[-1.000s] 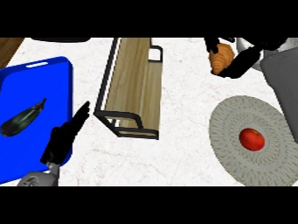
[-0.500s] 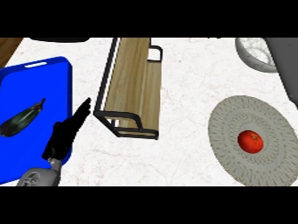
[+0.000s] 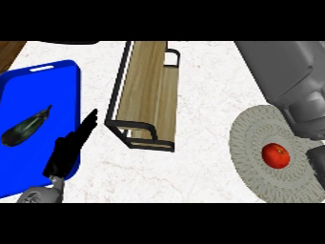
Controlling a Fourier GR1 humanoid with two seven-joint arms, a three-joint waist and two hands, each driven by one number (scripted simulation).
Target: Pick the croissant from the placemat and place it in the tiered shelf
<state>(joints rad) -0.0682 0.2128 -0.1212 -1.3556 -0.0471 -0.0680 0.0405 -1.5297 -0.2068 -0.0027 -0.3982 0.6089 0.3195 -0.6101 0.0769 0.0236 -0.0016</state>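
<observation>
Your left hand (image 3: pixel 70 152) rested open beside the tiered shelf (image 3: pixel 145 93); couldn't see the right one. Croissant wasn't visible either, but it'd probably be light and flaky, so cradle its middle.

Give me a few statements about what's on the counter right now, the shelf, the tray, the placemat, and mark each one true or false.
1. An eggplant lies on the blue tray. True.
2. The wooden tiered shelf holds a croissant. False: no croissant shows on the shelf or anywhere in the head view.
3. A red tomato sits on the round grey placemat. True.
4. The left hand is curled round the eggplant. False: its fingers are straight and it rests beside the tray's right edge, apart from the eggplant.
5. The shelf stands to the right of the placemat. False: it stands between the tray and the placemat.
</observation>
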